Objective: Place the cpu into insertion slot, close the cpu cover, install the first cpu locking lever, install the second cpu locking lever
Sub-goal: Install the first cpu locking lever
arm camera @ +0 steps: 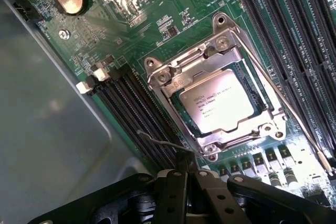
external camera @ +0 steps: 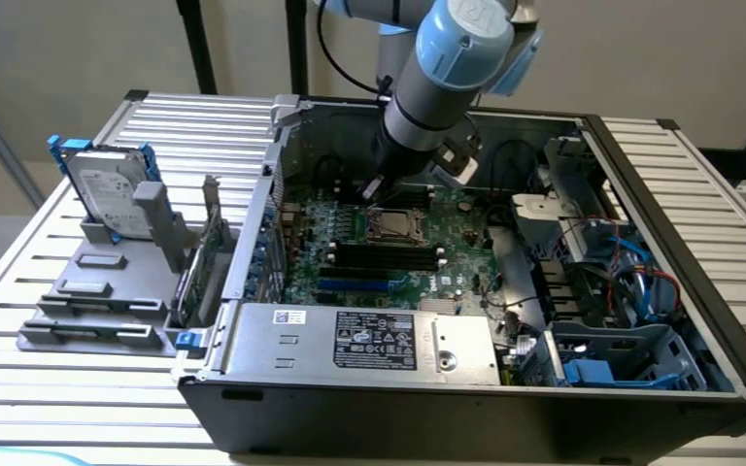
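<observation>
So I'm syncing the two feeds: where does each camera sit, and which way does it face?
Exterior view: mounted apart, raised, looking down into the open black computer case; the grey-and-blue arm reaches in.
Wrist view: on the wrist, close over the green circuit board, facing the silvery square cpu; the black gripper shows.
Shared: the cpu and board.

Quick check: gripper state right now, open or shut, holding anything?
Gripper: shut, nothing visibly held, close to the cpu cover.
</observation>
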Motion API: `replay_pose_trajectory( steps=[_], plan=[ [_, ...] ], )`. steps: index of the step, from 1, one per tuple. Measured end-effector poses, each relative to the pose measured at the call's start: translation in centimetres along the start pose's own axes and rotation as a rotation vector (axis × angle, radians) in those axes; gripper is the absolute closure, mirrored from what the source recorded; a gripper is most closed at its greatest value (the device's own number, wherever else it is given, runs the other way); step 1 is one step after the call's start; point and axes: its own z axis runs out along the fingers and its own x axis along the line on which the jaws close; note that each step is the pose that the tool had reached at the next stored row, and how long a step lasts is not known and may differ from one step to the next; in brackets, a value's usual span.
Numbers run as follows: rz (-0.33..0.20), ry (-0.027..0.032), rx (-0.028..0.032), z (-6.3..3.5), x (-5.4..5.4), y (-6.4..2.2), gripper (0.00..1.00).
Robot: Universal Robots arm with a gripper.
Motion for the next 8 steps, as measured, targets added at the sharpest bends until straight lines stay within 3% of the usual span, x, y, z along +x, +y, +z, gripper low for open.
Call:
replay_pose_trajectory(
  steps=[8],
  plan=[
    [0.001,-0.0034,-0.0023,0.14,0.41,0.64,0.89]
  ],
)
